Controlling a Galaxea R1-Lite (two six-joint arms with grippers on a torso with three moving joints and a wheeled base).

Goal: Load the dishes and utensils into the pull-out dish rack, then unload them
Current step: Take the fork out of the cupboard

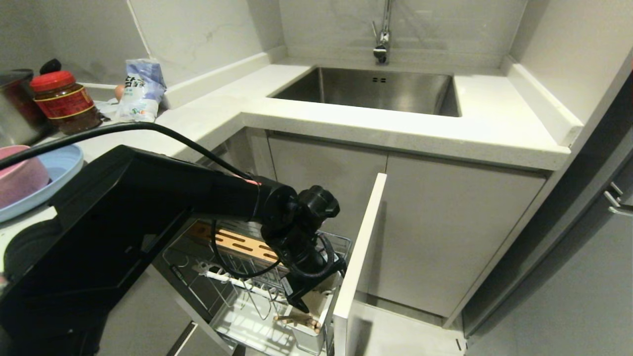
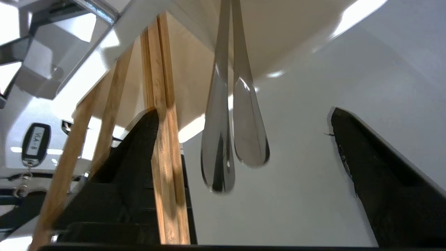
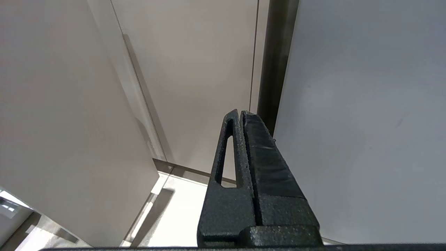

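The left end effector [image 2: 244, 174] hangs wide open, holding nothing, over the white cup [image 1: 311, 329] in the pulled-out rack [image 1: 237, 277], where the chopsticks [image 2: 163, 139] and fork [image 2: 249, 132] stand between its fingers, while the right end effector [image 3: 242, 116] is closed and empty beside the cabinet.

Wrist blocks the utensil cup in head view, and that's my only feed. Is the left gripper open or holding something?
Observer: Open. In the left wrist view the left gripper has its fingers wide apart, gripping nothing.
Operator: Where are the utensils?
Observer: The fork handle sits between the fingers, touching neither. The chopsticks cross in front of one finger; I cannot tell whether they touch it.
Operator: Right arm?
Observer: Only its wrist view shows it: the right gripper is shut and empty, beside plain cabinet panels.
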